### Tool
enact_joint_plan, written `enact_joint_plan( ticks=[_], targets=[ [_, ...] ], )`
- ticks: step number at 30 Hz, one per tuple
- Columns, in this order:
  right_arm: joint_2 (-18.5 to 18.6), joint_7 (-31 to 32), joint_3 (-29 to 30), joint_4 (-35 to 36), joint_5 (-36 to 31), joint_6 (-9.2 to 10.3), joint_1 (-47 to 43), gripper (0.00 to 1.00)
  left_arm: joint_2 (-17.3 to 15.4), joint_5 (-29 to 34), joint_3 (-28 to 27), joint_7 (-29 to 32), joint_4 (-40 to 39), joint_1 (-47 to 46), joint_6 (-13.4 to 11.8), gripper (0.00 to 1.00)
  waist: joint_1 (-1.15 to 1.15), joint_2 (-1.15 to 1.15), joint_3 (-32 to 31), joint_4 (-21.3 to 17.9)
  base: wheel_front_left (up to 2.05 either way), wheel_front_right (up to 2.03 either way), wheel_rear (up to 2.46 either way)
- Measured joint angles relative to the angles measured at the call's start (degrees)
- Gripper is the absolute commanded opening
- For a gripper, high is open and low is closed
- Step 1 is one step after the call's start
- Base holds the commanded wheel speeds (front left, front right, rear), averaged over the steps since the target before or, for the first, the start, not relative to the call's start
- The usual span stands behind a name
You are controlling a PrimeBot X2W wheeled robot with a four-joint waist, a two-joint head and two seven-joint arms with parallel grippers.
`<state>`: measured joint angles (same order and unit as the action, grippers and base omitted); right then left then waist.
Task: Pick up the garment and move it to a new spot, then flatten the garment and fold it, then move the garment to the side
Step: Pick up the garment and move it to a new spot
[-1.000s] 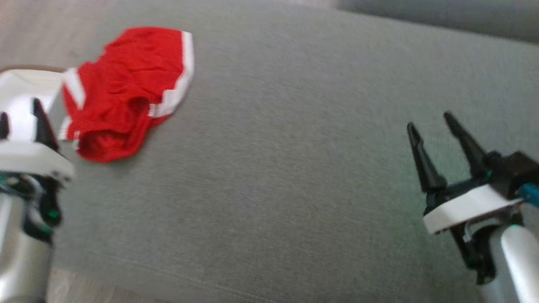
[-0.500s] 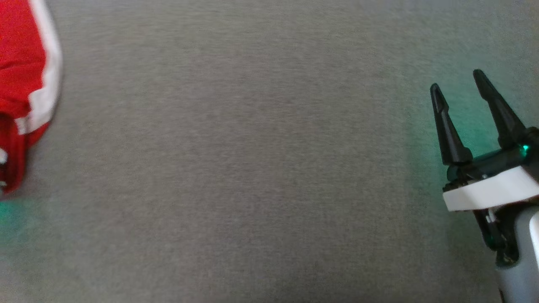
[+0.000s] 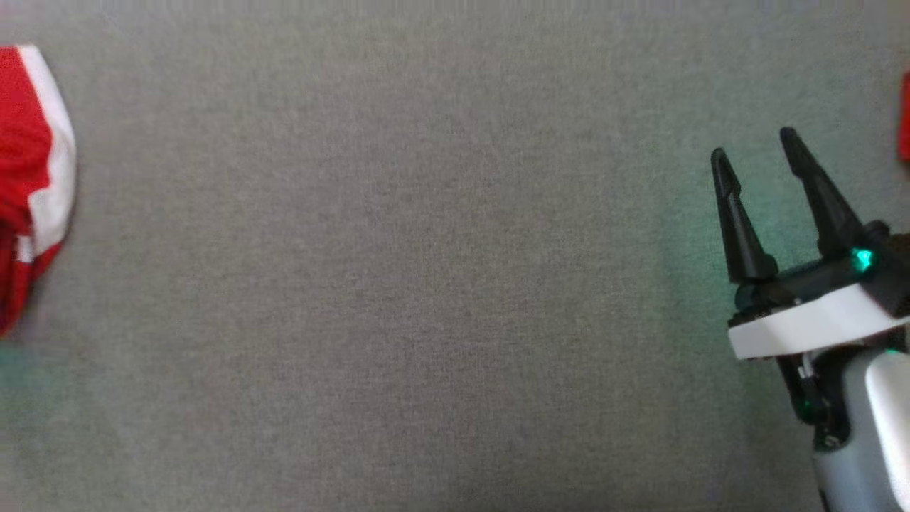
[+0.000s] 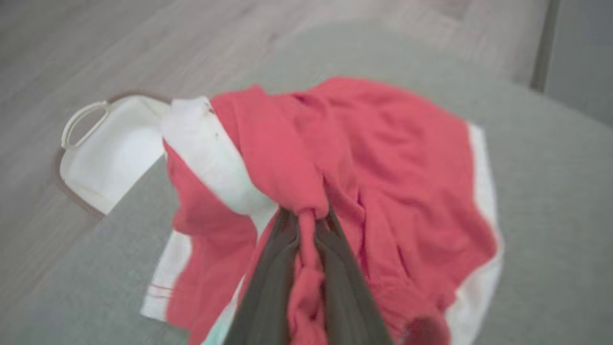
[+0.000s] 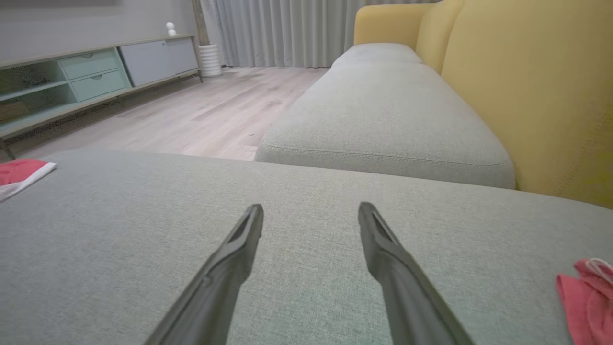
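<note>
Cushion [image 4: 550,215] bears garment [image 4: 407,158], apparently pinched by left gripper [image 4: 309,214].

Obs: garment [image 4: 397,158] is red shorts with white side trim, crumpled. One fold is bunched and pinched between my left fingers [image 4: 268,287]. The rest drapes over the grey cushion [image 4: 550,215], centre of left wrist frame.

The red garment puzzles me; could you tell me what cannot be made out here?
1. Head view: most of the red garment is cut off by the left edge.
2. Left wrist view: blur smears its folds; the left end effector, shut on a bunch, hides its lower middle.
3. Right wrist view: a red cloth is cut by the right edge; what it is, I cannot tell.
</note>
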<state>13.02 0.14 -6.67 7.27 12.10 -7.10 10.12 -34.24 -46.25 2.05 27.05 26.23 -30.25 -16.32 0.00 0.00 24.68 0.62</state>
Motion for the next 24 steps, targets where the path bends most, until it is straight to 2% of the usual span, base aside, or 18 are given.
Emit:
enact_joint_plan(
  ticks=[6,11,13,14,18,24],
  targets=[
    [-1.8,-1.2,-0.5,-3.1,0.6,0.00,-1.3,1.00,-2.8,3.3,2.4,-2.8,-7.0,-4.5,2.8,0.00,-0.01,0.00,-7.3,0.3,0.00,0.00,0.00],
    [-2.9,-1.6,-0.5,-4.7,1.0,0.00,-4.7,1.00,-1.8,5.0,6.0,-5.1,-13.6,-12.5,5.4,0.00,-0.02,0.00,-13.3,-0.4,0.00,0.00,0.00],
    [-3.3,-1.6,-0.5,-4.8,1.0,0.00,-5.1,1.00,0.7,5.0,7.6,-5.9,-17.2,-14.5,5.7,0.00,-0.02,0.00,-15.3,-1.0,0.00,0.00,0.00],
    [-3.3,-1.6,-0.5,-4.8,1.0,0.00,-5.1,1.00,0.7,5.0,7.6,-5.9,-17.2,-14.5,5.7,0.00,-0.02,0.00,-15.3,-1.0,0.00,0.00,0.00],
    [-3.4,-1.5,-0.6,-4.6,1.0,0.00,-5.1,1.00,7.2,4.4,12.1,-6.3,-22.2,-15.0,6.3,0.00,-0.02,0.01,-17.8,-3.5,0.00,0.00,0.00],
    [-3.4,-0.6,-1.4,-4.4,1.0,0.00,-5.1,1.00,14.4,3.4,20.0,-6.5,-23.0,-11.3,7.4,0.00,-0.01,0.00,-19.2,-8.3,0.00,0.00,0.00]
  ],
)
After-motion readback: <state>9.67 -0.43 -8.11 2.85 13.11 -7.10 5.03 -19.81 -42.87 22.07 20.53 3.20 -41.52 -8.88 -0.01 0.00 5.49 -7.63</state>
